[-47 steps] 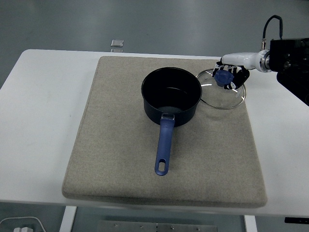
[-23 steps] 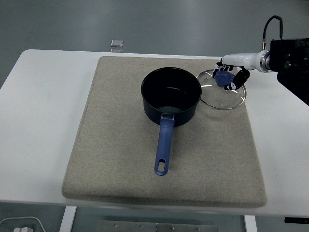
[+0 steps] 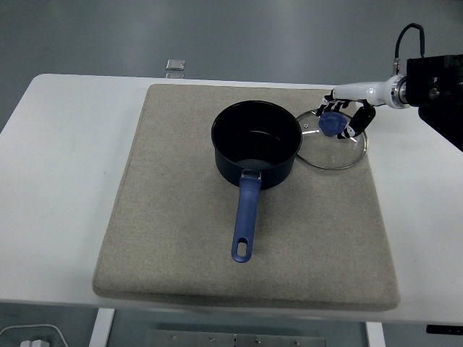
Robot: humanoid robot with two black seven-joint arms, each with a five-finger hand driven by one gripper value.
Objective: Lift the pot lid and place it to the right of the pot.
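The dark pot [image 3: 256, 143] with its blue handle [image 3: 246, 220] toward me stands in the middle of the grey mat [image 3: 173, 217]. The glass lid [image 3: 340, 150] lies flat on the mat just right of the pot, its left rim touching the pot's side. Its blue knob [image 3: 333, 124] shows almost fully. My right hand [image 3: 346, 114] reaches in from the right edge and hovers just above and behind the knob. Its black fingers [image 3: 354, 127] are loosely spread around the knob and no longer clamp it. The left arm is out of view.
The mat covers most of the white table [image 3: 58, 181]. A small clear object [image 3: 175, 66] sits at the table's far edge. The right arm's black housing [image 3: 438, 90] and a cable fill the upper right corner.
The lid has settled lower and flatter on the mat. My right hand has stayed by the knob and its fingers have loosened.
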